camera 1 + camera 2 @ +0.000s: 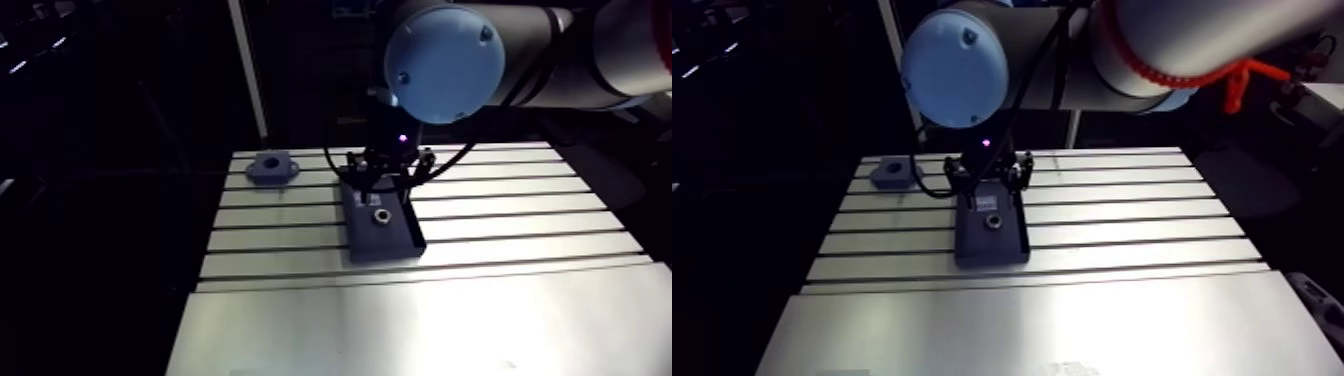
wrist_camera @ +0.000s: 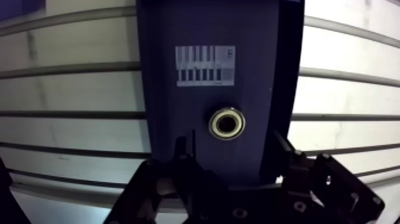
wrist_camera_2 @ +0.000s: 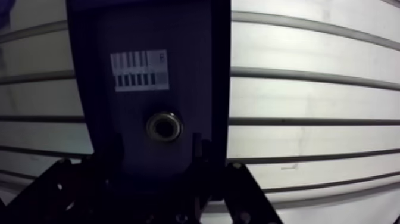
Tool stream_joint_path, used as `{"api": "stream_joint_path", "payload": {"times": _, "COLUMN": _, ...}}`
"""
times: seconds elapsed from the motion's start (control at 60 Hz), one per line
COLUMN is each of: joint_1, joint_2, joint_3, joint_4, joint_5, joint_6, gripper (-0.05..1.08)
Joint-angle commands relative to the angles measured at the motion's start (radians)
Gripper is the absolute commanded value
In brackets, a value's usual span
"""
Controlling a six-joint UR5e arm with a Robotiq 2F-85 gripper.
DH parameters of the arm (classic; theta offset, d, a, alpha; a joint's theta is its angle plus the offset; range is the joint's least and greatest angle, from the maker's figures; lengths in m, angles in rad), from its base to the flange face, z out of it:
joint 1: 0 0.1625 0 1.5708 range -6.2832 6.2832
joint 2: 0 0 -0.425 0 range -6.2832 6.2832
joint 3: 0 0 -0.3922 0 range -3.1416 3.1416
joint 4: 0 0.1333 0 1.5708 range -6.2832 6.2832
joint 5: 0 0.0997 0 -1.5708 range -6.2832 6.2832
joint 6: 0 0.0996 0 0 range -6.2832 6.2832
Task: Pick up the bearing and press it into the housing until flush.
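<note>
While the tool [image 2: 233,146] hangs low over the counter [image 1: 520,232], its two dark fingers [image 2: 186,156] stand apart with nothing pressed between them, so it is open. In the wrist view they straddle the near end of a dark-blue holder [image 2: 262,71], one finger over each side of it. Just ahead of the fingertips, on the line between them, the bearing [image 2: 227,123] sits in the holder's flat face, a pale metal ring with a dark bore, looking up. Farther along the same face lies a white label [image 2: 205,66] printed with black bars. The holder lies lengthwise across the counter's slots. Beyond it, in the arm view, the housing [image 1: 272,166] rests near the counter's far corner, a small blue-grey block with a round hole in its top, well apart from holder and tool.
</note>
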Motion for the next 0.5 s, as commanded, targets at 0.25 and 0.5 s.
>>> {"api": "stream_joint_path", "payload": {"times": 0.25, "joint_1": 0.0, "joint_2": 0.024, "joint_3": 0.007, "joint_4": -0.016, "joint_5": -0.002, "joint_6": -0.001, "gripper": 0.32}}
{"api": "stream_joint_path", "payload": {"times": 0.5, "joint_1": 0.0, "joint_2": 0.032, "joint_3": 0.011, "joint_4": -0.016, "joint_5": -0.002, "joint_6": -0.001, "gripper": 0.32}}
